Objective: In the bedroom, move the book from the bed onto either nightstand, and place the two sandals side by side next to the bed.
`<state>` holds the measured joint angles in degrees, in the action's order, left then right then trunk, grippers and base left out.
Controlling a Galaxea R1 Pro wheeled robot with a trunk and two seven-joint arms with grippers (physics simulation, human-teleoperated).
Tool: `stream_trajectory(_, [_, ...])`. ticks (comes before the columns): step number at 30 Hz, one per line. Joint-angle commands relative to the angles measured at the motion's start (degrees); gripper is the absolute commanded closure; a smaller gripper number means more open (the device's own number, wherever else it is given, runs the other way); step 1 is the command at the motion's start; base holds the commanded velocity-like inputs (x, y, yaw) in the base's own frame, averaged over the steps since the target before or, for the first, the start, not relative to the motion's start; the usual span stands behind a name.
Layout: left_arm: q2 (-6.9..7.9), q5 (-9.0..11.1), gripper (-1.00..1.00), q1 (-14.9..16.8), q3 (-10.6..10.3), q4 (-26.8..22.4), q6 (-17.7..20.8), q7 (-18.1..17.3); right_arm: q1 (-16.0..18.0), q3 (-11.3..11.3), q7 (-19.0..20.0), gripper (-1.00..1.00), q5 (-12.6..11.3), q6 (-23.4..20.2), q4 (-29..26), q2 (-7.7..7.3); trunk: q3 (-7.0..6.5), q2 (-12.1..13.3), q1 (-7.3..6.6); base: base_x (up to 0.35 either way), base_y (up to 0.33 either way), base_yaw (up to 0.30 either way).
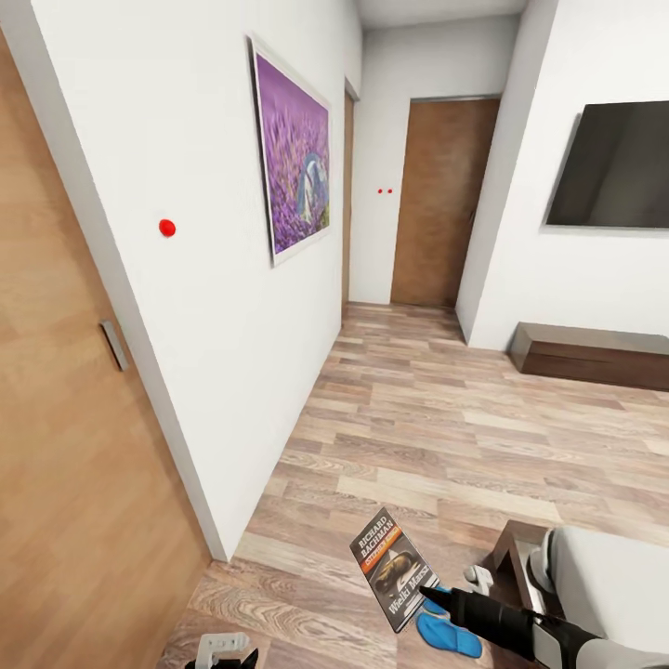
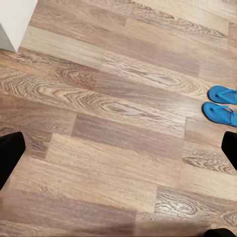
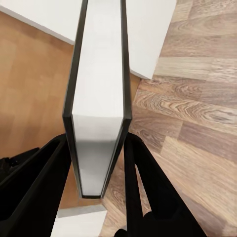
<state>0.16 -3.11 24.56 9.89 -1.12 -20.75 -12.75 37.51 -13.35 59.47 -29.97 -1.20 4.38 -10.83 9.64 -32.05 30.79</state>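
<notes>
My right gripper is shut on the book, holding it upright above the floor with its dark "RICHARD BACHMAN" cover facing the head camera. In the right wrist view the book shows edge-on, white pages between the black fingers. Two blue sandals lie side by side on the wood floor just below the book, beside the corner of the bed. They also appear in the left wrist view as the sandals. My left gripper hangs open over bare floor. The nightstand is partly in view.
A wooden door and a white wall with a purple painting run along the left. A TV hangs on the right wall above a low dark bench. A hallway with a brown door lies ahead.
</notes>
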Motion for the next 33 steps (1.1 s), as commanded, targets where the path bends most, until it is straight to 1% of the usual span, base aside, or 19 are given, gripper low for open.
stream_trajectory(1, [0.01, -0.3, -1.00, 0.1, 0.5, 0.1, -0.2, -0.3, 0.1, -0.4, 0.3, 1.00, -0.6, -0.1, 0.2, 0.02, 0.10, -0.1, 0.05, 0.265, 0.161, 0.000])
stream_trajectory(7, [0.01, -0.3, -1.00, 0.1, 0.5, 0.1, -0.2, -0.3, 0.1, -0.4, 0.3, 1.00, -0.6, -0.1, 0.2, 0.02, 0.10, -0.1, 0.05, 0.270, 0.151, 0.000])
stream_trajectory(12, [0.01, -0.3, -1.00, 0.0, 0.5, 0.1, -0.2, -0.3, 0.1, -0.4, 0.3, 1.00, -0.6, -0.1, 0.2, 0.02, 0.10, -0.1, 0.05, 0.253, 0.049, 0.000])
stream_trajectory(22, [0.01, -0.3, -1.00, 0.0, 0.5, 0.1, -0.2, -0.3, 0.1, -0.4, 0.3, 1.00, -0.5, -0.1, 0.2, 0.02, 0.10, -0.1, 0.05, 0.034, 0.002, -0.009])
stream_trajectory(33, [0.01, -0.3, -1.00, 0.1, 0.5, 0.1, -0.2, -0.3, 0.1, -0.4, 0.3, 1.00, -0.5, -0.1, 0.2, 0.02, 0.10, -0.1, 0.05, 0.000, 0.000, -0.232])
